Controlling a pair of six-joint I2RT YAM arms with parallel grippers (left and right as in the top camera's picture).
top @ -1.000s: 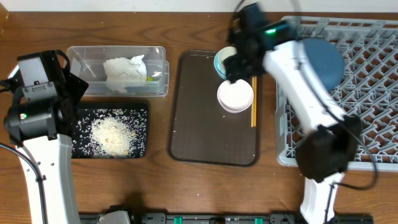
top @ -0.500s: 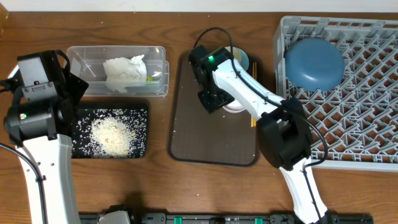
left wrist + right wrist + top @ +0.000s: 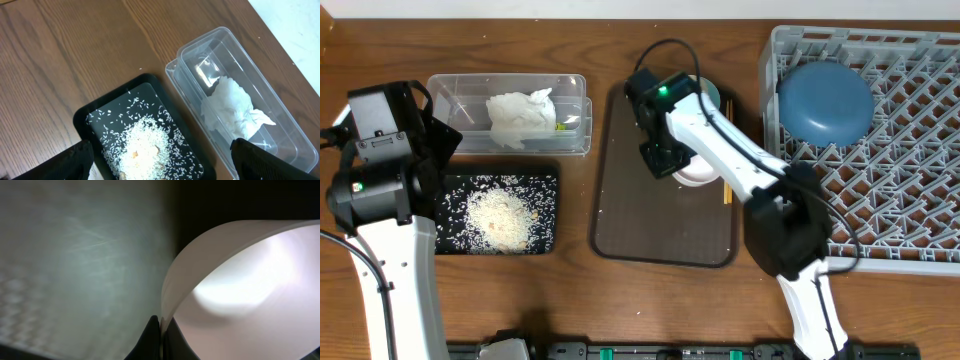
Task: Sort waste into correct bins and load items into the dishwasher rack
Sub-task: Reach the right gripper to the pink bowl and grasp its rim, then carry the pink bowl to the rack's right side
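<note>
My right gripper [image 3: 160, 326] is shut on the left rim of the small white-pinkish bowl [image 3: 250, 295], which is being lifted off the brown serving tray [image 3: 650, 220]; from overhead the gripper [image 3: 668, 163] covers that bowl's [image 3: 698, 174] left edge. The light-blue bowl [image 3: 710, 96] lies just behind it, mostly hidden by the arm. Chopsticks [image 3: 727, 190] lie along the tray's right side. The dark-blue bowl [image 3: 825, 100] rests in the grey rack [image 3: 900, 210]. My left gripper [image 3: 160, 167] hangs open above the black tray [image 3: 95, 112] of rice [image 3: 142, 145]. The napkin [image 3: 230, 107] lies in the clear tub [image 3: 200, 50].
A bit of green-yellow wrapper [image 3: 561, 125] shows in the clear tub [image 3: 455, 90] beside the napkin. The black tray [image 3: 548, 180] sits right in front of the tub. Bare wooden table [image 3: 570, 300] lies around the trays.
The right arm swung from the rack side to the white bowl's left edge, came down, and its jaws closed on the rim. The left arm has not moved.
</note>
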